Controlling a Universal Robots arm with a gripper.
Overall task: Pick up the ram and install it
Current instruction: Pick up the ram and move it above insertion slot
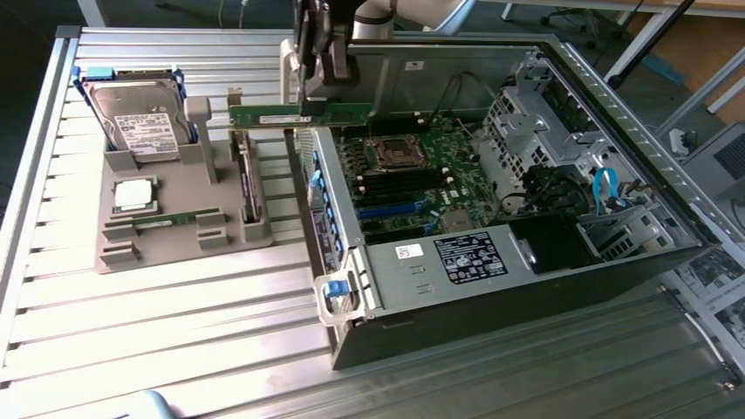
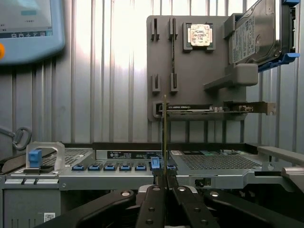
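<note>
Gripping the ram (image 1: 300,115) close to the middle of its length, the gripper (image 1: 316,103) has its jaws clenched on the stick's two flat faces. It carries the stick lengthwise and clear of any surface in the upper middle of the exterior view. There the ram hangs about over the left wall of the open computer case (image 1: 605,96), between the grey holder (image 1: 174,249) at the left of the frame and the motherboard (image 1: 448,144) inside the case. In the wrist view the stick shows edge-on as a thin upright line rising from between the fingertips (image 2: 156,183), and it looks straight. The main risk appears to be the grasp itself. The pinch covers a small patch of a thin board, so a knock could twist or slide the stick in the jaws. The case wall and its row of blue clips (image 1: 314,196) lie just under the stick and seem the likeliest things to catch an end. A second risk is at the memory slots (image 1: 396,185) beside the processor socket (image 1: 390,150). A slightly tilted or offset stick, or one turned the wrong way for its notch, would probably jam on the slot's edge and load the board rather than seat. Whether the slot latches stand open cannot be told from these views.
</note>
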